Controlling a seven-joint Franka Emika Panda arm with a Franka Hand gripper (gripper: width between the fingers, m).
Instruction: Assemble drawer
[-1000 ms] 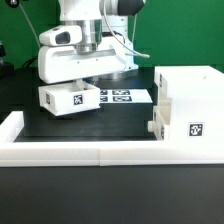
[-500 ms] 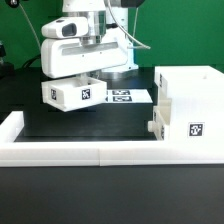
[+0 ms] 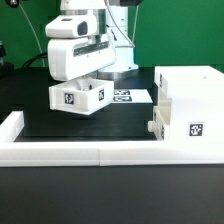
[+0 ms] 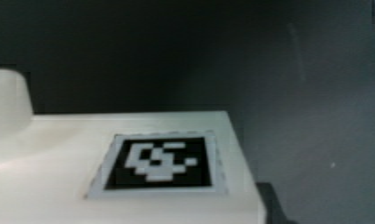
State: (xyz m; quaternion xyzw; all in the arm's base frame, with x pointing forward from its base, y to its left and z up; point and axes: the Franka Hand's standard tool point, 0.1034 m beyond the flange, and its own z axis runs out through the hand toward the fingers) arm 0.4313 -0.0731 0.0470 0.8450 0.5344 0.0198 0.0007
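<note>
My gripper (image 3: pixel 84 80) is shut on a small white open-topped tray (image 3: pixel 78 96) and holds it tilted, off the black table, at the exterior view's middle left. The tray's square marker faces the camera. In the wrist view the tray's white face (image 4: pixel 59 160) with its marker (image 4: pixel 161 160) fills the picture's lower left close up, and a dark fingertip (image 4: pixel 278 205) shows at its edge. The large white box housing (image 3: pixel 190 95) stands at the exterior view's right. A second small tray (image 3: pixel 158 124) sticks out of the housing's left side.
The marker board (image 3: pixel 128 97) lies flat on the table behind the held tray. A long white border rail (image 3: pixel 100 152) runs along the front, with a raised end (image 3: pixel 12 124) at the exterior view's left. The arm's white body (image 3: pixel 80 45) hangs above the tray.
The gripper has turned the small tray so that its marker face has swung round. The housing has not moved.
</note>
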